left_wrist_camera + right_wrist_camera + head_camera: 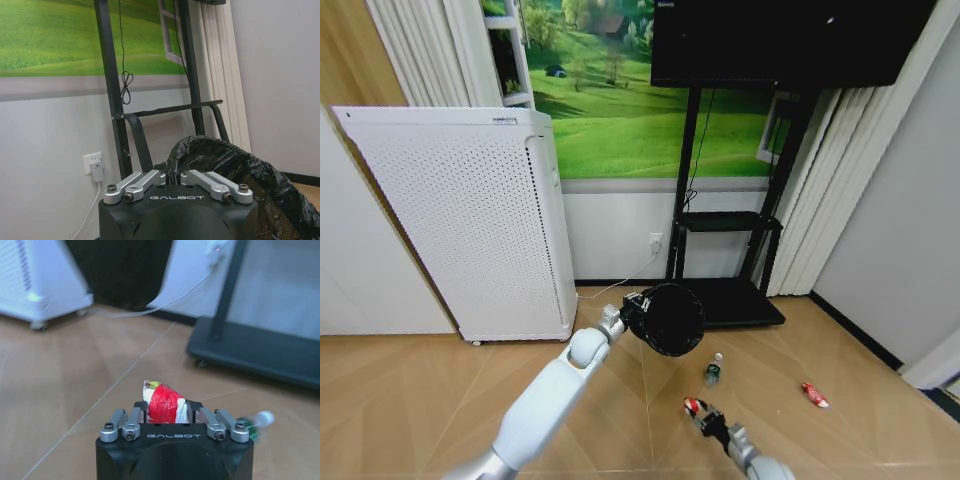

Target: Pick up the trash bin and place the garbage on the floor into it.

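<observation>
Trash bin [667, 318] clamped by left gripper [632, 307] above parquet floor [410, 390], right gripper [166, 412] pinching red wrapper [164, 404]

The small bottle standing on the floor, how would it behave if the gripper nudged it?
The bottle stands upright on smooth parquet floor, so a nudge would probably tip it over. It looks small and clear, likely light, so it may skid away. Its round body could slip between the jaws.

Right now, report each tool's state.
Left tool: shut on the trash bin, held off the floor.
Right tool: shut on a red-and-white wrapper.
</observation>
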Controlling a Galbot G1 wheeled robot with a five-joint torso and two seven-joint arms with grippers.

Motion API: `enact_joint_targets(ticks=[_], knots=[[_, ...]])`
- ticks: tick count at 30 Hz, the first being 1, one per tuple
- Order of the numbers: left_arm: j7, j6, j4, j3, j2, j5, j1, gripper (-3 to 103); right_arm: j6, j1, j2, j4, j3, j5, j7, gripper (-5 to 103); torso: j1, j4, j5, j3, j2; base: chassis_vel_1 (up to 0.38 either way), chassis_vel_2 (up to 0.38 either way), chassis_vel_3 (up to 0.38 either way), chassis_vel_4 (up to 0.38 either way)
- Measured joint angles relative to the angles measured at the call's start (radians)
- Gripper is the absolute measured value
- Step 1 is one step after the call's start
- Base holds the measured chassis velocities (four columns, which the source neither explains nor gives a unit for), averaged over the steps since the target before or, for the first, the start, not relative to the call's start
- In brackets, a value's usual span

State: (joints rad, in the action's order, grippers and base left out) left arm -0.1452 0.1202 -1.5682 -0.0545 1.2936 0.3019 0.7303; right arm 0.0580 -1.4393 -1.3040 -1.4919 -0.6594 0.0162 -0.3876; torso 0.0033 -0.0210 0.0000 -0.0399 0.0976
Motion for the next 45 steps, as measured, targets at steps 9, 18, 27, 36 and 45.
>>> enact_joint_targets(ticks=[9,18,27,36,45], knots=[[-0.012,-0.022,0.023,0.016,0.009,-0.024,0.014,7,-0.081,0.009,0.03,-0.181,-0.112,0.163,0.034,40,0.0,0.0,0.0001,0.0,0.0,0.0,0.0,0.0,0.0],[-0.012,-0.022,0.03,0.007,0.016,-0.027,0.013,7,-0.128,0.026,0.043,-0.337,-0.199,0.259,0.039,40,0.0,0.0,0.0002,0.0,0.0,0.0,0.0,0.0,0.0],[-0.013,-0.04,0.092,-0.009,0.105,-0.046,0.003,7,-0.142,-0.013,0.029,-0.484,-0.168,0.271,0.062,40,0.0,-0.0002,0.0,0.0,0.0,0.0,0.0,0.0,0.0],[-0.014,-0.055,0.157,-0.059,0.22,-0.092,0.0,7,-0.172,0.051,0.013,-0.437,-0.085,0.223,0.071,40,0.0,-0.0001,0.0001,0.0,0.0,0.0,0.0,0.0,0.0],[-0.015,-0.059,0.177,-0.064,0.226,-0.097,-0.008,7,-0.181,0.063,0.017,-0.398,-0.082,0.207,0.083,56,0.0,-0.0001,0.0001,0.0,0.0,0.0,0.0,0.0,0.0]])
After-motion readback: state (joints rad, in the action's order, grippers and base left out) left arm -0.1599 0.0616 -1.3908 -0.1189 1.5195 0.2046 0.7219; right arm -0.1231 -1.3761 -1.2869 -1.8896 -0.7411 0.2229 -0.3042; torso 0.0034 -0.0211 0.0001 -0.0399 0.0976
